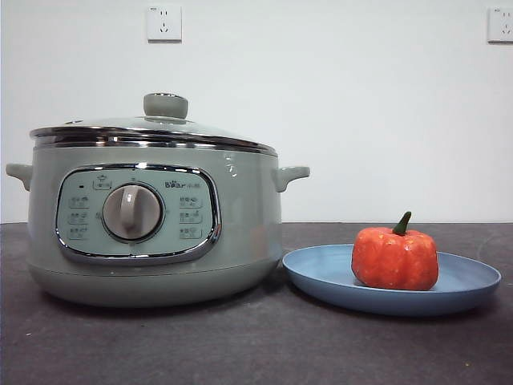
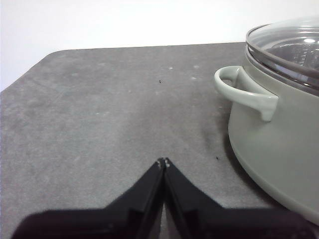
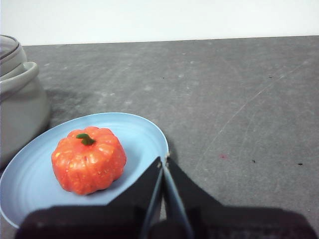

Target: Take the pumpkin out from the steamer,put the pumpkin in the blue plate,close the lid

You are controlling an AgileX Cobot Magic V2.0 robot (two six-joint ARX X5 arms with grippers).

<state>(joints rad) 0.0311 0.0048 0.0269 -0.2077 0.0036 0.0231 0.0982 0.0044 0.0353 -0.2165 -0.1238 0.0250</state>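
Looks basically finished. Toward the worktop's [image 1: 240, 353] left edge the steamer [image 1: 152, 233] sits with the lid [image 1: 156, 128] seated on its rim. Just beside it, toward the right edge, the pumpkin [image 1: 394, 258] stands upright in the blue plate [image 1: 329, 277]. Left end effector [image 2: 163, 161] clenched on nothing beside the steamer; right end effector [image 3: 163, 160] clenched empty at the plate's rim. Nothing left that I can see.

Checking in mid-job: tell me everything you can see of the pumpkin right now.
The small orange-red ribbed toy pumpkin looks like mottled, slightly glossy plastic or foam, with a curved dark green stem on top. It sits upright inside the wide light-blue matte plate, resting on the plate's floor, clear of the large sage-green cooker beside it. Nothing else touches it. The right gripper hangs near the plate's rim, jaws together, not holding it.
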